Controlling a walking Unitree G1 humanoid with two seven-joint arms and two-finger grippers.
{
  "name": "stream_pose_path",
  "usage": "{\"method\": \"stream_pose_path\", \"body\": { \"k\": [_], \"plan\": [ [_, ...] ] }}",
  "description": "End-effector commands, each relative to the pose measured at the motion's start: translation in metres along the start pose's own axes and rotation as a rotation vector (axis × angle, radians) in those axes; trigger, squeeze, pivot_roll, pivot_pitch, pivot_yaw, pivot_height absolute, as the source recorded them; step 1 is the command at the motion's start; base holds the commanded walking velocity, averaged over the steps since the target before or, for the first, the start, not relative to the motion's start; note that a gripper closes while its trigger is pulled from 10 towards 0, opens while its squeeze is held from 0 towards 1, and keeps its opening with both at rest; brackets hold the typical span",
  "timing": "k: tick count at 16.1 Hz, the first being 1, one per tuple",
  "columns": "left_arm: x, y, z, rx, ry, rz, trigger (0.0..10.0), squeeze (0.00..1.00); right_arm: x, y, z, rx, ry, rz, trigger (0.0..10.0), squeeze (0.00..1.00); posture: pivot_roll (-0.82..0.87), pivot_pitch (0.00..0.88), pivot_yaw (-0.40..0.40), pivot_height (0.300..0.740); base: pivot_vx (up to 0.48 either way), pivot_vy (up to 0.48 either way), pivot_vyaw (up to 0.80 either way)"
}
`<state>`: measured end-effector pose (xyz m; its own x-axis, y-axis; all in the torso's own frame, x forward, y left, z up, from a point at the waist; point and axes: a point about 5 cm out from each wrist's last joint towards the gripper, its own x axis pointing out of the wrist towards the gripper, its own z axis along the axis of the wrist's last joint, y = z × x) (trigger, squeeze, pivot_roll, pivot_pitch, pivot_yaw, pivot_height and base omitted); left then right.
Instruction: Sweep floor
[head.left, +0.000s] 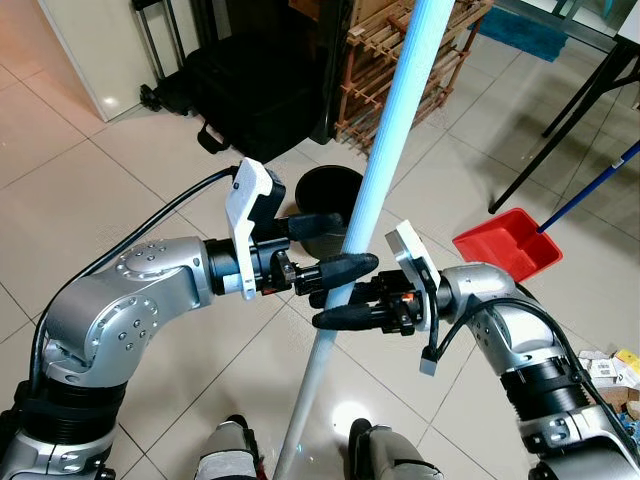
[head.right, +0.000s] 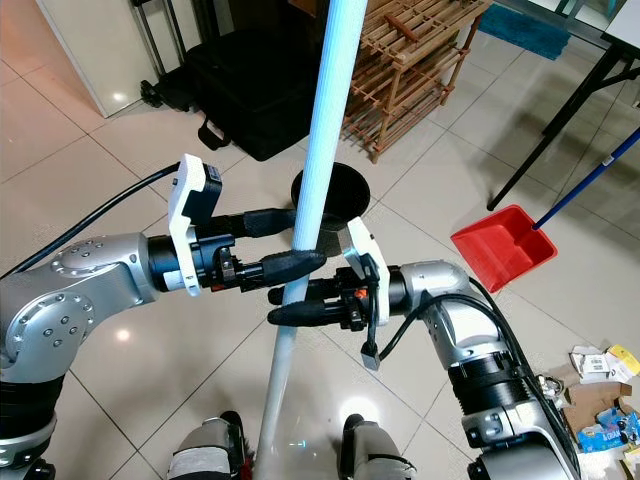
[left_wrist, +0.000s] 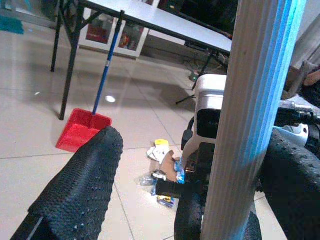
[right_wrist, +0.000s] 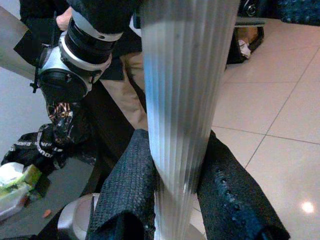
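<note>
1. The left hand (head.left: 335, 248) is set around the pole (head.left: 385, 160): one finger lies behind it and one in front. In the left wrist view a gap shows on one side of the pole, so the fingers look part open, not clamped.
2. The pole, taken to be the broom handle, stands tilted between both arms, its lower end running down to the floor (head.left: 80, 180) by the robot's feet.
3. The right hand (head.left: 345, 303) is closed on the pole just below the left; both fingers press its ribbed sides.
4. The dustpan (head.left: 506, 243) rests on the floor to the right, with litter (head.left: 610, 372) nearer the right edge.
5. The step is judged as securing the handle; next, a firm left grip and a stroke toward the litter are called for.
</note>
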<state>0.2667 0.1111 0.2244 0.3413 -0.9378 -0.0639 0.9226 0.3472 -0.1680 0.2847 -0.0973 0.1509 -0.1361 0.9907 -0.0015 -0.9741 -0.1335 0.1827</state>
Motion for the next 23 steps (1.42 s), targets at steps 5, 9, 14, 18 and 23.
{"method": "stream_pose_path", "body": {
  "k": [5,9,14,18,23],
  "plan": [
    [0.006,-0.008,-0.008,-0.029,0.021,-0.062,10.0,0.00,0.008,0.007,0.002,-0.010,-0.021,0.052,10.0,0.00,0.06,0.243,-0.026,0.740,0.000,0.000,0.00],
    [0.013,-0.013,-0.019,-0.048,0.038,-0.067,10.0,0.00,0.010,0.007,0.003,-0.010,-0.019,0.049,10.0,0.00,0.06,0.246,-0.025,0.740,0.000,0.000,0.00],
    [0.013,-0.014,-0.021,-0.029,0.051,-0.057,10.0,0.00,0.010,0.006,0.002,-0.011,-0.016,0.044,10.0,0.00,0.06,0.244,-0.025,0.740,0.000,0.000,0.00],
    [0.012,-0.012,-0.018,-0.027,0.034,-0.040,0.0,0.00,0.010,0.005,0.000,-0.008,-0.009,0.039,10.0,0.00,0.06,0.243,-0.026,0.740,0.000,0.000,0.00],
    [0.011,-0.013,-0.018,-0.015,0.040,-0.046,0.0,0.00,0.008,0.002,-0.003,-0.003,0.004,0.018,10.0,0.00,0.06,0.243,-0.025,0.740,0.000,0.000,0.00]
  ]
}}
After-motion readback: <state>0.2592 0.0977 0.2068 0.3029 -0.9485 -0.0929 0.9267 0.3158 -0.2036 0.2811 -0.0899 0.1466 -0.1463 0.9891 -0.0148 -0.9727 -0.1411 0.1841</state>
